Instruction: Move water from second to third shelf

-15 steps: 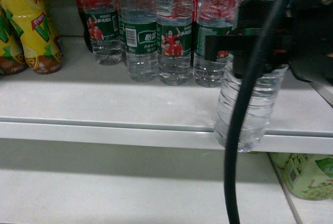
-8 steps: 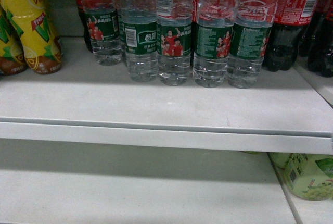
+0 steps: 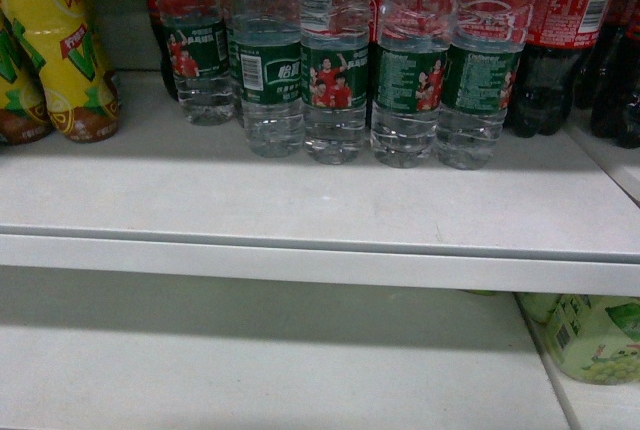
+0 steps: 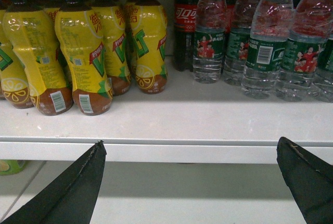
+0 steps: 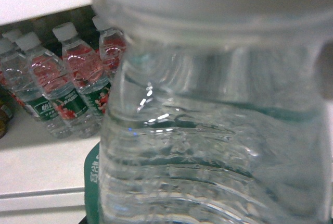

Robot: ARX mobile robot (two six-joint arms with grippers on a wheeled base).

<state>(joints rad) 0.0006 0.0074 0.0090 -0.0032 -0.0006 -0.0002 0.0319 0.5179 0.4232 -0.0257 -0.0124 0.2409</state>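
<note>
Five water bottles (image 3: 335, 60) with dark green labels stand in a row towards the back of a white shelf (image 3: 300, 210) in the head view. Yellow drink bottles (image 3: 70, 50) stand at its left end and dark cola bottles (image 3: 565, 40) behind and to the right. A broad strip of bare shelf runs from the bottles' bases to the front lip (image 3: 300, 260). Below it, the lower shelf (image 3: 250, 370) lies open across most of its width, with only a green-labelled pack (image 3: 595, 340) at the far right.

The left end effector (image 4: 190, 182) hangs in front of the lip, level with the gap between the two shelves. Its black fingers (image 4: 73, 193) are spread wide apart and touch nothing.

One more water bottle (image 5: 208, 146) fills the right wrist view, so close that its ribbed clear wall and white cap blur. It is off the shelf, in front of the row, with a sliver of green label showing at its lower left. The right end effector's fingers cannot be made out around it, so whether they clamp the bottle cannot be told.
</note>
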